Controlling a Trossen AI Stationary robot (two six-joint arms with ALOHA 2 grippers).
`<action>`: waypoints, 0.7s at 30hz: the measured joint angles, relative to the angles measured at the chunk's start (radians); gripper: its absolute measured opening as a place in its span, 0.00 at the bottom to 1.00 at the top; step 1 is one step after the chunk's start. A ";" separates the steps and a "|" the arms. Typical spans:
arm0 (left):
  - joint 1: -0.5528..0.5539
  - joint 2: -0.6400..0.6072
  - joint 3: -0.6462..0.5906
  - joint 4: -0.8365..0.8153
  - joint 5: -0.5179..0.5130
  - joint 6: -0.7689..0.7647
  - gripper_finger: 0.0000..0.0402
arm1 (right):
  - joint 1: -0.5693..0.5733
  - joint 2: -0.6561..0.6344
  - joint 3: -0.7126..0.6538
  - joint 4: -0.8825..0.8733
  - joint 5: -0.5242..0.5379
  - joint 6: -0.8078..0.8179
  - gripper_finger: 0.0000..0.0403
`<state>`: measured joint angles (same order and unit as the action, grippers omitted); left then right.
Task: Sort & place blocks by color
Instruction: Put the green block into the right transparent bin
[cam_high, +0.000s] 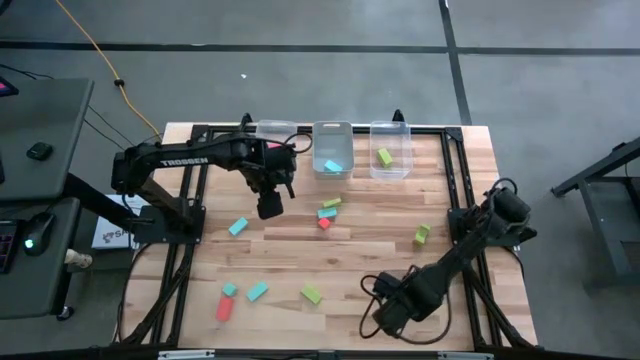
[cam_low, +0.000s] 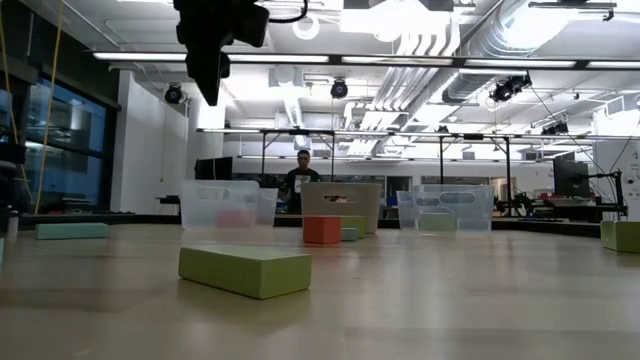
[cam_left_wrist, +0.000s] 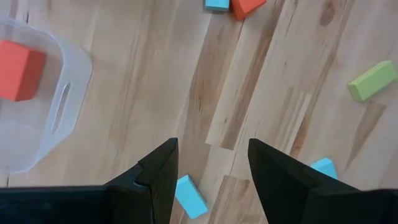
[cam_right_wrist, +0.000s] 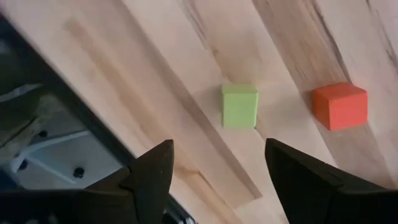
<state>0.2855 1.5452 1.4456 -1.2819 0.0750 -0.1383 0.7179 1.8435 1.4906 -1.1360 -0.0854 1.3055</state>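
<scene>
Green bar (cam_low: 245, 270) lies nearest on my bench (cam_high: 350, 260). Left gripper (cam_high: 270, 205) hovers with fingers apart, empty. Right gripper (cam_high: 385, 318) sits low, also spread, holding nothing.

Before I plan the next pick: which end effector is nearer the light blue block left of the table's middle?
Left. The left end effector hangs just beside the light blue block, toward the bins. The right end effector sits far off, near the front edge.

Robotics lab: exposed ceiling ducts (cam_low: 480, 40), workbenches.

Your wooden table (cam_high: 440, 200) carries three clear bins (cam_high: 333, 150) along its far edge and scattered blocks (cam_high: 328, 212).
</scene>
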 joint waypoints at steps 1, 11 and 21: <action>0.000 0.000 0.000 0.000 0.000 0.000 0.43 | 0.000 0.014 0.000 0.001 -0.003 0.010 0.60; 0.000 0.000 0.000 0.000 0.000 0.003 0.43 | 0.000 0.113 0.000 0.005 -0.040 0.049 0.60; 0.000 0.000 0.000 0.001 0.000 0.007 0.43 | -0.005 0.188 0.000 0.001 -0.038 0.041 0.60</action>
<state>0.2852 1.5452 1.4456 -1.2805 0.0750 -0.1316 0.7132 2.0311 1.4906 -1.1355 -0.1232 1.3468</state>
